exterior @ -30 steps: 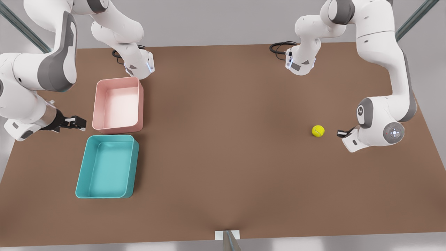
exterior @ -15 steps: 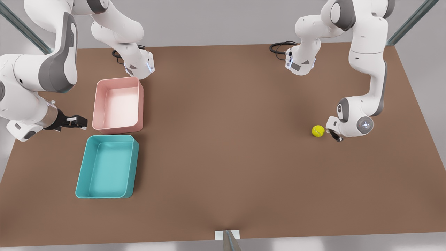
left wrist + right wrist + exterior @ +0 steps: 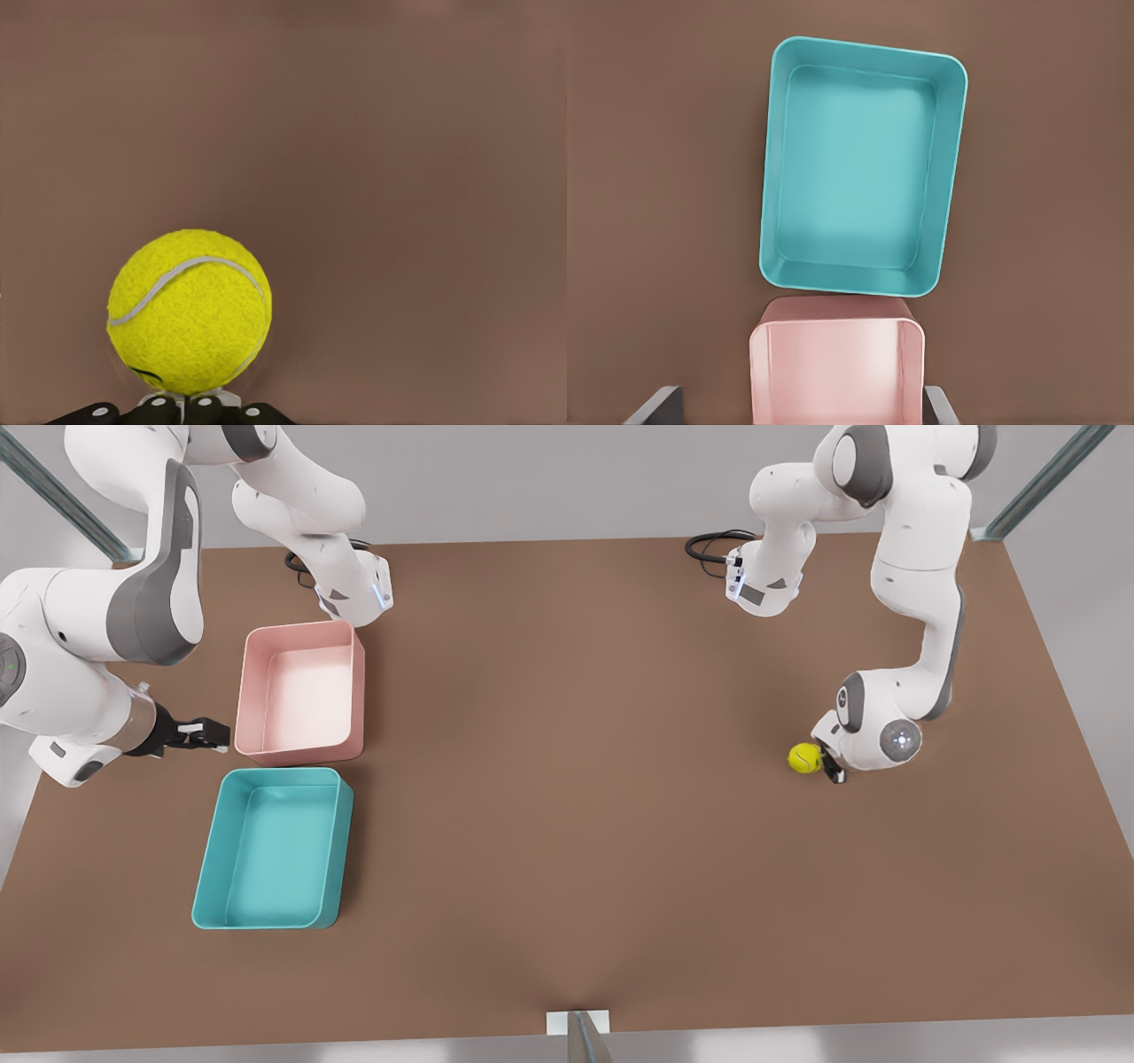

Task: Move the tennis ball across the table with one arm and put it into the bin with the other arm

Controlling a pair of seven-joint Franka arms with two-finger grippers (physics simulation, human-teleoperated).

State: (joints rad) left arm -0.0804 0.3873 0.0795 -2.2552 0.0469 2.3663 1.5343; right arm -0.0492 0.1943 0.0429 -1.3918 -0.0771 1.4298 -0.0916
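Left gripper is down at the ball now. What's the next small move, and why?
Probably push on toward the front view's left. The left gripper, fingers together, sits against the tennis ball, which rests on the table far from the teal bin, where the right gripper waits.

Tennis ball (image 3: 803, 758): small, fuzzy, yellow-green, pale curved seam across its upper face in the left wrist view (image 3: 189, 312). Rests on the counter (image 3: 576, 779), toward the front view's right, well apart from the bin. Left pincer (image 3: 831, 766) sits right against the ball's side, low to the counter; contact looks likely, fingers' spread unclear.

Bin (image 3: 273, 849): teal rectangular tub, rounded corners, low walls, upright, open side up, nothing inside. Lies near the front view's left, long side running front to back. Seen from above in the right wrist view (image 3: 864, 168).

Counter: flat matte brown rectangle.
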